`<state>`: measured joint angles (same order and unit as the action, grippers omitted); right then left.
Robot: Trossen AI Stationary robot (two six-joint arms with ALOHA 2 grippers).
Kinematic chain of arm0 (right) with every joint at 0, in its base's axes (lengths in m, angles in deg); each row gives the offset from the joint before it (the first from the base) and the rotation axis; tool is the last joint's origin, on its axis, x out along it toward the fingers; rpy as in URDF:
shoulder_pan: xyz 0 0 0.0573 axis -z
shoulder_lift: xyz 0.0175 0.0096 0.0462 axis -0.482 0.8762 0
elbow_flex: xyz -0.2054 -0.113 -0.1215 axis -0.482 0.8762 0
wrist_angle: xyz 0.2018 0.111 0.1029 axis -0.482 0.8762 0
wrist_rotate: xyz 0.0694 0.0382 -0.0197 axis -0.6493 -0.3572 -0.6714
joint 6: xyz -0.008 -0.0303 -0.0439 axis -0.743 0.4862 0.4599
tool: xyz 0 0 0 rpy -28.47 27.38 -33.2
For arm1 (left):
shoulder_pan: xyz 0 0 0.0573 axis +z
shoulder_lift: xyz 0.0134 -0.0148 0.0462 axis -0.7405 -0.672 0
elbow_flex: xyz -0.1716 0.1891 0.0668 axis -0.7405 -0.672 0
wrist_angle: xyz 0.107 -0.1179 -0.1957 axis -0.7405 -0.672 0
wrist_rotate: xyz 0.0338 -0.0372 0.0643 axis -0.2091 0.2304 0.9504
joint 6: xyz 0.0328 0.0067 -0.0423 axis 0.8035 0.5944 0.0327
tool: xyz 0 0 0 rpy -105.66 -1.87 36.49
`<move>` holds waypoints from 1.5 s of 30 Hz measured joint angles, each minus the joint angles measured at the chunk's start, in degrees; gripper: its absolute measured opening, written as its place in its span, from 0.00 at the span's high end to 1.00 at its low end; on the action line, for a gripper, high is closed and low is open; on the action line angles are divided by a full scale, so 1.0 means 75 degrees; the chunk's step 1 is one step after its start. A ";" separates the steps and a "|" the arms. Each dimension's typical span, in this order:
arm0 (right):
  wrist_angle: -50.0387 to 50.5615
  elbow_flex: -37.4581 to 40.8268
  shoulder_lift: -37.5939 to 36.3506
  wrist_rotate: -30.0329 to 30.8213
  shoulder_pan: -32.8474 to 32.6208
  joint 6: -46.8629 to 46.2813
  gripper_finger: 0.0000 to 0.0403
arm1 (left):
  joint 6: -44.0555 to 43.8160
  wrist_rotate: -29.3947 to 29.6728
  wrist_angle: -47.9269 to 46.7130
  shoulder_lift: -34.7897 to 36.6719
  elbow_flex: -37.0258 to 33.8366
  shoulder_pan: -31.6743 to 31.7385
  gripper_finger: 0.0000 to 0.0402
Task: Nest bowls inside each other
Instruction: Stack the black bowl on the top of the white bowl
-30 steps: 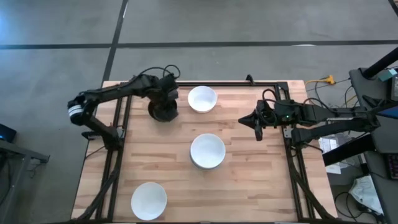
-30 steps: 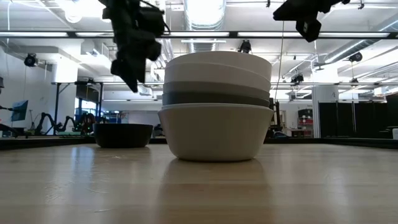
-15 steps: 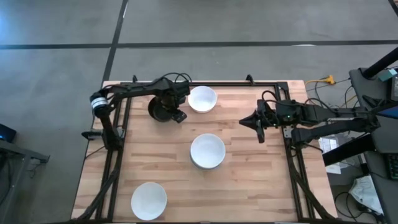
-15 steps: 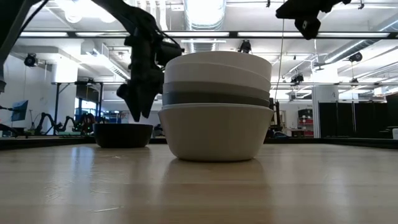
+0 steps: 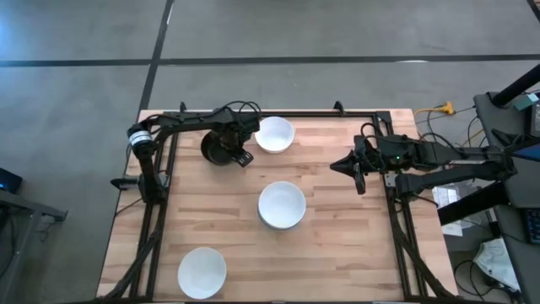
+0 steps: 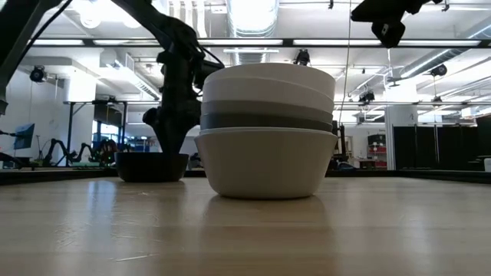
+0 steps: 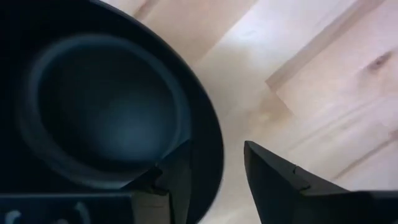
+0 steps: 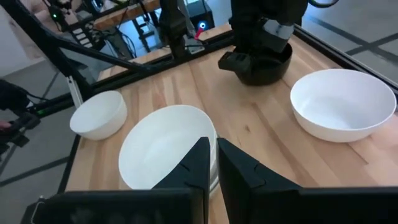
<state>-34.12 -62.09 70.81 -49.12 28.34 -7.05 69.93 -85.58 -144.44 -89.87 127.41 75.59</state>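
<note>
A black bowl (image 5: 215, 148) (image 7: 99, 106) rests on its base at the table's far left. My left gripper (image 5: 239, 155) (image 7: 214, 146) points down over its right rim and is open. One finger (image 7: 177, 177) stands inside the bowl and the other (image 7: 273, 180) outside, and a strip of wood shows between the rim and the outer finger. A stack of nested bowls (image 5: 281, 205) (image 6: 266, 130) stands mid-table, white at bottom and top with grey ones between. My right gripper (image 5: 358, 173) (image 8: 211, 155) hovers shut and empty, high at the right.
A single white bowl (image 5: 274, 133) sits just right of the black one, close to my left gripper. Another white bowl (image 5: 202, 272) stands near the front left corner. A dark frame (image 5: 169, 169) runs along the table's left, far and right edges.
My left gripper has come down from well above the table to the black bowl's rim, shifting a little toward the table's right and near side. The bowls have stayed where they were.
</note>
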 joint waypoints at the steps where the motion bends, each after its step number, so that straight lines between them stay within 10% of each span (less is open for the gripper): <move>1: 0.0001 0.0000 -0.0016 -0.0004 -0.0003 -0.0041 0.94 | 0.0001 0.0085 0.0000 -0.0010 -0.0005 0.0000 0.69; 16: 0.0009 0.0000 -0.0086 -0.0198 -0.0006 -0.0349 0.94 | 0.0197 0.0282 0.0143 -0.0048 -0.0376 0.0085 0.71; 26: 0.0009 0.0000 -0.0083 -0.0197 -0.0006 -0.0349 0.94 | 0.0855 0.0208 0.0080 -0.0048 -0.0373 0.0085 0.98; 45: 0.0000 0.0000 -0.0091 -0.0197 0.0000 -0.0329 0.94 | 0.2055 0.0175 -0.0291 0.0954 0.0615 -0.0200 1.00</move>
<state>-34.12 -62.09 70.12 -50.60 28.34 -9.52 85.34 -84.27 -146.62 -82.71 132.02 74.09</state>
